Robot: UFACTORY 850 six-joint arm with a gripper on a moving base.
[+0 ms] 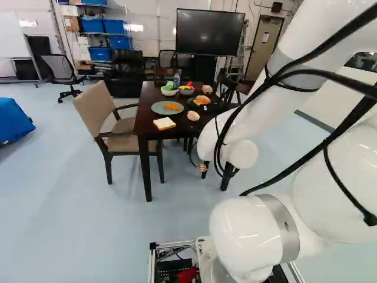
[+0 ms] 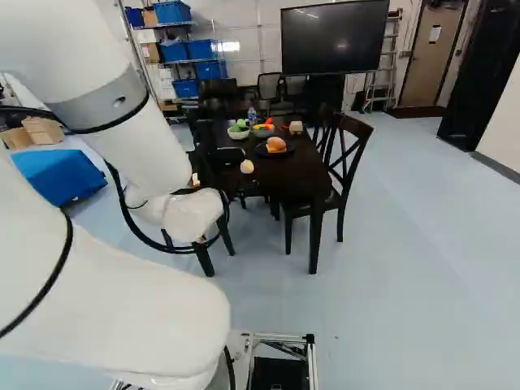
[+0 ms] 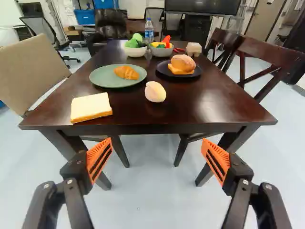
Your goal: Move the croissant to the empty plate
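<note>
- croissant (image 3: 126, 72) is sitting on the green plate (image 3: 102, 78), nothing else on that plate
- black plate (image 3: 164, 70) right of it holds a bun
- gripper (image 3: 158, 162) wide apart, empty, short of the table (image 3: 219, 102)

white arm (image 1: 330, 177) – black cables, orange-padded black gripper (image 3: 159, 160)

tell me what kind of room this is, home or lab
Probably a lab or workshop staged with a dining setup. Shelving with blue storage bins, a large dark monitor and an office chair stand behind the dark wooden dining table.
</note>
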